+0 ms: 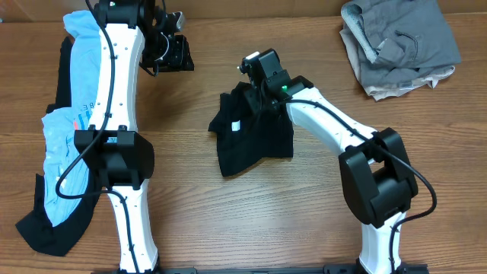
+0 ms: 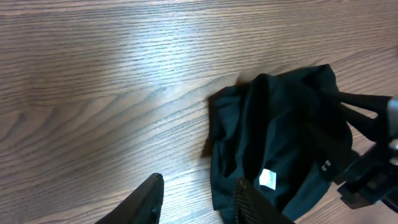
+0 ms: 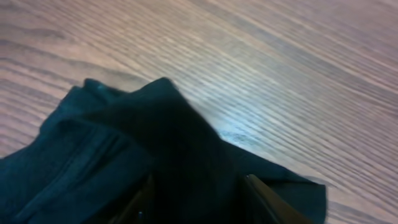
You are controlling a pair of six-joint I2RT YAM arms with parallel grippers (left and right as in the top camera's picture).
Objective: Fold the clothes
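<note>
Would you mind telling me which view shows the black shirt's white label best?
The left wrist view: the white label is close and unobstructed on the black shirt. Overhead shows it only as a fleck; the right wrist view shows just dark cloth, no label.

I see left arm [image 1: 122, 72], right arm [image 1: 319, 118]: white link shells, bulky black joint housings, thin black cables along links. Green light [image 1: 284, 87] glows (tiny) on right wrist.
</note>
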